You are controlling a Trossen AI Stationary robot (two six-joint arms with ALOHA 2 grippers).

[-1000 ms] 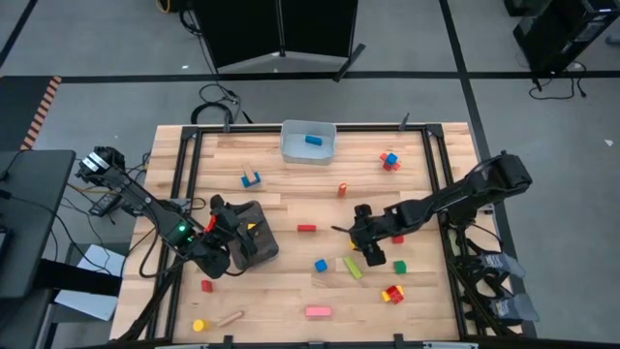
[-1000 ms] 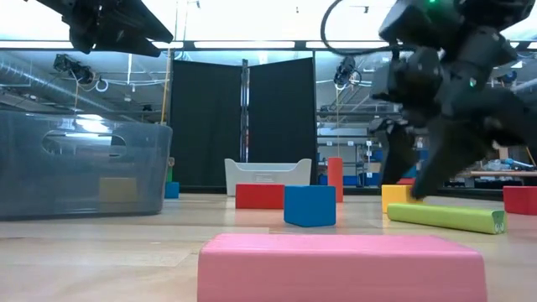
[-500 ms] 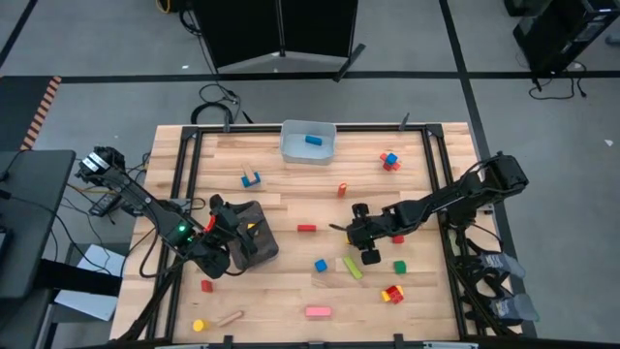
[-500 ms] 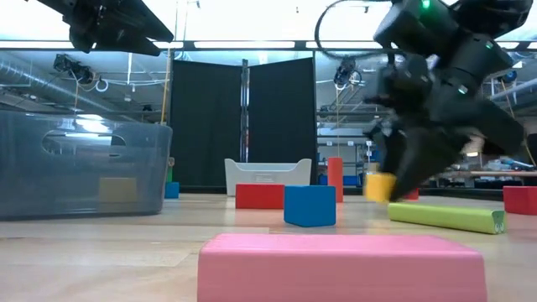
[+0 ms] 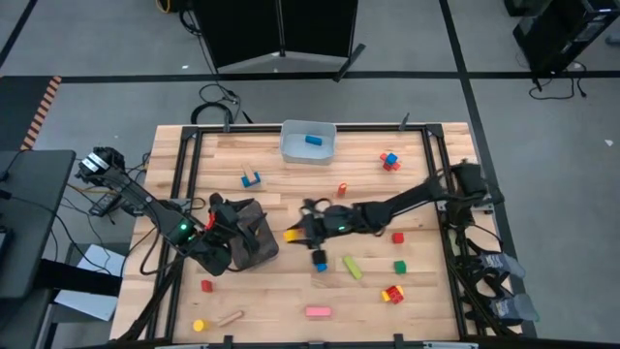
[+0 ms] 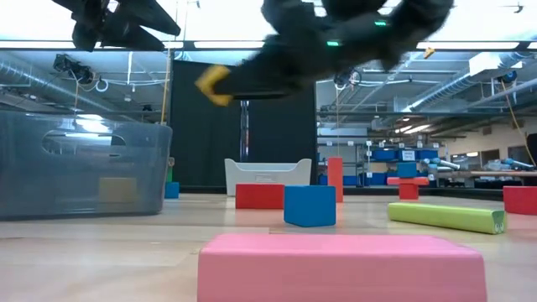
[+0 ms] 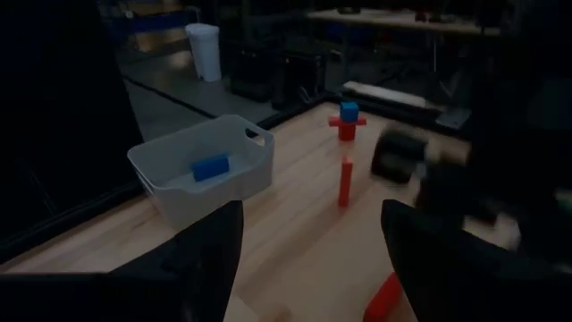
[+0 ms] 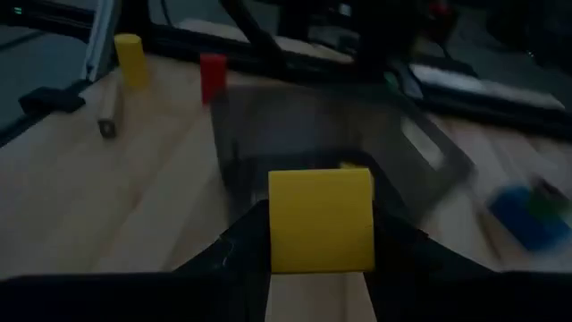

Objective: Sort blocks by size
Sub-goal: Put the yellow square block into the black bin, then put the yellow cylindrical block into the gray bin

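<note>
My right gripper [image 5: 292, 235] reaches across the table's middle and is shut on a yellow block [image 5: 290, 235], which shows high above the table in the low view [image 6: 214, 82]. Just left of it stands the dark grey tray [image 5: 257, 247], seen past the block in the right wrist view [image 8: 357, 134]. My left gripper [image 5: 225, 215] hangs open above the tray's left side [image 6: 138, 21], touching nothing. Other blocks lie about: a blue cube [image 5: 320, 264], a green bar [image 5: 351, 267] and a pink bar [image 5: 318, 311]. My right gripper pinches the yellow block between its two fingers, one on each of two opposite sides [image 8: 279, 241]. The fingers come from the table's right, slanting a little downward. The block is lifted clear of the table, its end face turned toward the tray.
A light bin [image 5: 308, 142] holding a blue block stands at the far edge. A red upright block [image 5: 342, 189], a red-and-blue stack [image 5: 389, 160], a green cube [image 5: 399, 266], a red-yellow cluster [image 5: 392, 294], a red cube [image 5: 206, 285] and a yellow cylinder [image 5: 199, 326] dot the table.
My right gripper has shut on the yellow block, which stood on the table beside the green bar. It has lifted it clear and swung quickly toward the table's left, up to the dark tray, tipping from steeply downward to nearly level.
</note>
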